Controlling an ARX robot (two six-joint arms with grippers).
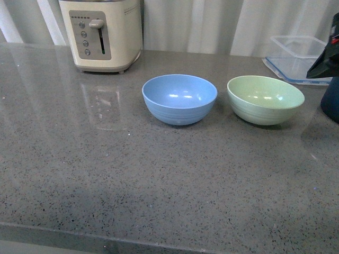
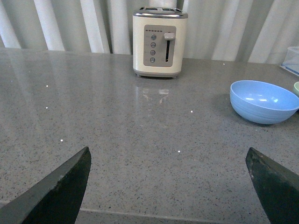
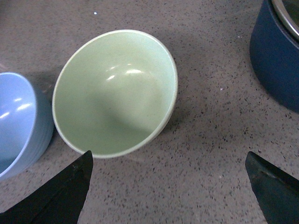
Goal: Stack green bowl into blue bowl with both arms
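The green bowl [image 1: 265, 99] stands upright and empty on the grey counter, right of the blue bowl [image 1: 179, 98], a small gap between them. In the right wrist view the green bowl [image 3: 115, 92] lies just beyond my open right gripper [image 3: 168, 161], nearer one fingertip [image 3: 77, 179], with the blue bowl [image 3: 18, 121] at the frame edge. My right arm [image 1: 328, 58] shows at the front view's right edge. My left gripper [image 2: 168, 161] is open and empty over the counter's near edge; the blue bowl [image 2: 264, 101] sits far off to one side of it.
A cream toaster [image 1: 101, 33] stands at the back left. A clear plastic container [image 1: 296, 55] sits at the back right. A dark navy container [image 3: 275, 51] stands close to the green bowl on its far side from the blue bowl. The counter's front edge [image 1: 106, 235] is near.
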